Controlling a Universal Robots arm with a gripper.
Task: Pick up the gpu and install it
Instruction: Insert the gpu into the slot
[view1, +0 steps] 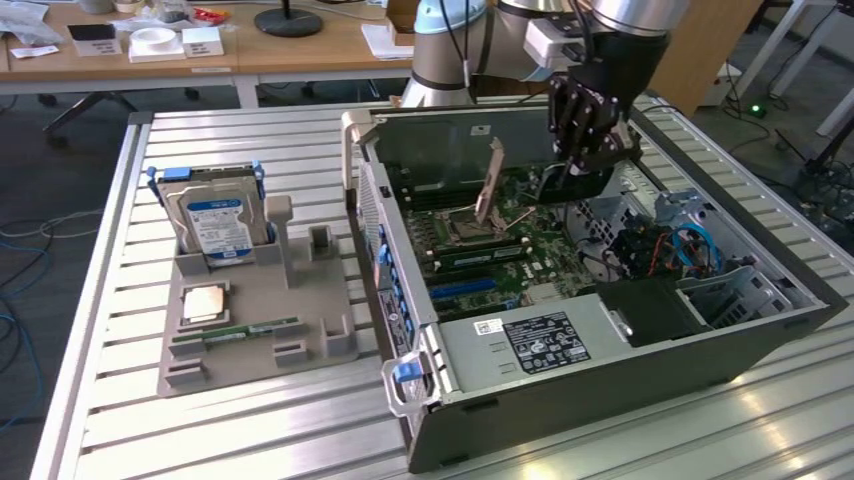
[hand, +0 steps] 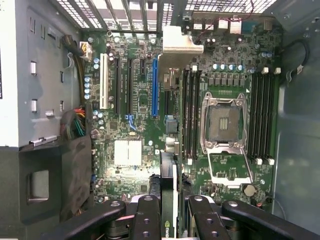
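Tray (view1: 320, 300) on the exterior view's left carries a hard drive (view1: 220, 225) and a memory stick (view1: 247, 329). Right of it I see the open computer case (view1: 667, 380). Inside, over the motherboard (hand: 130, 125), my gripper (view1: 587, 165) is clamped narrowly on the gpu (hand: 169, 172), which hangs edge-on above the slots.

Nothing reads clearly. At the exterior view's lower centre, a black label (view1: 541, 343) with white print lies on the power supply (view1: 470, 368), and at the exterior view's left the hard drive (view1: 200, 186) bears a blue-and-white label (view1: 219, 226); both prints are too small to read. In the wrist view, the gpu (hand: 167, 197) carries a green mark (hand: 166, 231) with pale letters, cut off and unreadable.
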